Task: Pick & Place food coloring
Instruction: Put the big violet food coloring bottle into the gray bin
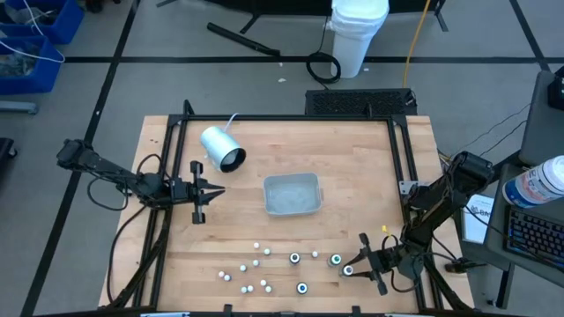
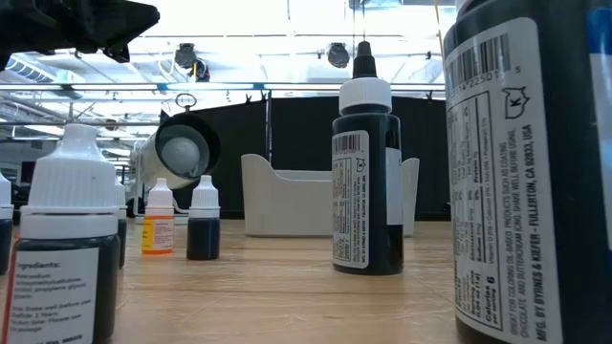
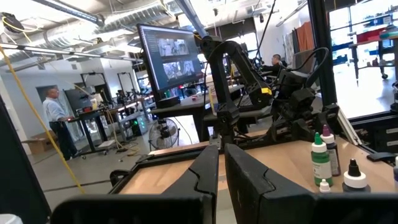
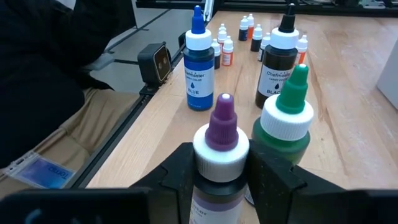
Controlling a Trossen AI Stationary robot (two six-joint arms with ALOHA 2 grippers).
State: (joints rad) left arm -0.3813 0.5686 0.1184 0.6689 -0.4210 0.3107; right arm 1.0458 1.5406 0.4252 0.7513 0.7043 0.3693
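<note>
The food coloring bottles [image 1: 264, 269] stand in a loose group along the near edge of the wooden table. My right gripper [image 1: 351, 269] is at the near right, shut on a bottle with a white cap and purple tip [image 4: 221, 134]. A green-topped bottle [image 4: 287, 118] stands right beside it. Blue [image 4: 199, 65] and black [image 4: 280, 59] bottles stand farther on. My left gripper [image 1: 211, 191] hovers shut over the table's left part, holding nothing. My right gripper pinches the purple-tipped bottle between its two fingers [image 4: 180, 171], just under the white cap [image 4: 219, 157]. The fingers come nearly level from the table's right side. The bottle stands upright; its base is hidden by the gripper.
A shallow grey tray [image 1: 292, 194] sits at the table's middle. A white-and-grey cylinder with a cord [image 1: 222, 147] lies behind the left gripper. Several tiny bottles [image 4: 239, 34] crowd the near edge to the left. A black frame rail [image 1: 407, 158] runs along the right side.
</note>
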